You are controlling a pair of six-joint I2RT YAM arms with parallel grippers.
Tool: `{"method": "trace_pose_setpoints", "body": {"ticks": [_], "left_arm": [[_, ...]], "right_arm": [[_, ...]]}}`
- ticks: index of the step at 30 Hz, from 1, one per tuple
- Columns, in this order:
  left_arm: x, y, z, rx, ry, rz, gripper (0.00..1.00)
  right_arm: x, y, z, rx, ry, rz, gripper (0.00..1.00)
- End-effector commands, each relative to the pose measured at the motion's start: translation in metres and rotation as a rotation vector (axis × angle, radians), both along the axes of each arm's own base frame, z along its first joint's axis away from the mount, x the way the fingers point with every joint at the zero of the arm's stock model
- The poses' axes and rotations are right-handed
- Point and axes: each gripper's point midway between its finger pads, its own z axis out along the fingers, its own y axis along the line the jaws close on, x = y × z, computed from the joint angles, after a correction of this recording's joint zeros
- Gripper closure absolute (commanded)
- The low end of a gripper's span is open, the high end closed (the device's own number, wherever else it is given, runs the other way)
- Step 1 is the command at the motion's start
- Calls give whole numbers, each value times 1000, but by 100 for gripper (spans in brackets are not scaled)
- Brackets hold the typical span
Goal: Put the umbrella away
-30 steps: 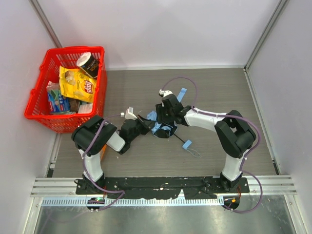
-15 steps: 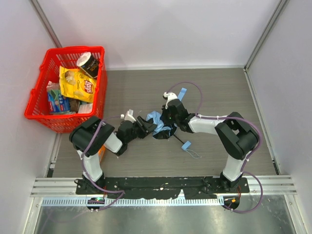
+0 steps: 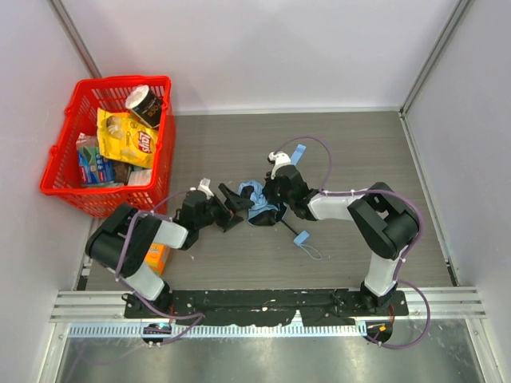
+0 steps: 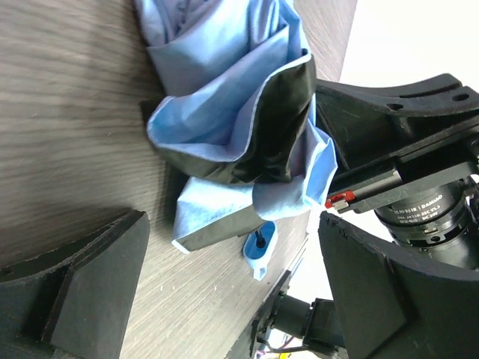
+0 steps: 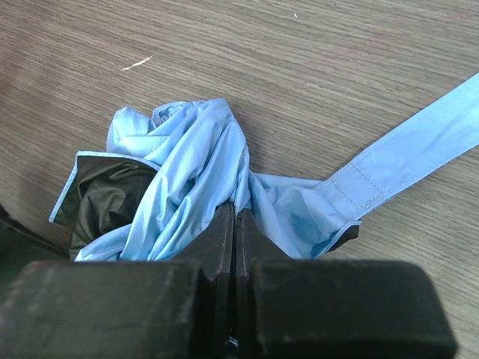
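A light sky-blue fabric folding umbrella [image 3: 257,198] lay crumpled on the grey wood-grain tabletop [image 3: 359,152]. It sat to the right of the red plastic-mesh shopping basket [image 3: 164,120], apart from it and about level with the basket's near corner. Its cloth was bunched in loose folds, and a dark inner lining showed on the side facing the basket [image 4: 281,127].

The left tool [image 3: 236,206] hung low between the basket and the umbrella with its jaws spread wide. In the left wrist view its two black fingers [image 4: 97,277] stood on either side of the cloth without touching it.

The right tool [image 3: 269,204] was on the side of the umbrella away from the basket. Its jaws were pressed together and pinched a fold of blue cloth at their tips [image 5: 234,221].

A flat light-blue strap [image 5: 419,127] ran out from the bundle, farther from the basket. A thin black shaft [image 3: 291,227] led from the bundle to a small blue loop [image 3: 306,238], which lay farther from the basket than the bundle did.

Inside the basket sat a yellow snack bag [image 3: 128,140] and a dark round cup [image 3: 145,104].
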Motion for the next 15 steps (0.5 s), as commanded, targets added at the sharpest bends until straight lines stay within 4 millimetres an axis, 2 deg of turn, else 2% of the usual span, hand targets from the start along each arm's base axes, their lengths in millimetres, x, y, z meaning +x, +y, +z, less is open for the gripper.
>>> {"method": "trace_pose_setpoints", "body": {"ticks": [1,2,6,10,15], "left_arm": [[-15,27,-22,96,192,61,0],[-8,28,-13,113,180,76,0],[12,41,-8,248,240,143,0],[29,21,-3,187,259,92,0],[57,25,-10,255,235,157,0]], "right_arm": [[-54,-42,-84,-273,229,28,99],[-54,-42,-84,-277,228,32,99],[-52,-41,-81,-283,224,35,99],[-51,-40,-78,-291,220,41,99],[-51,-39,-78,-289,219,44,99]]}}
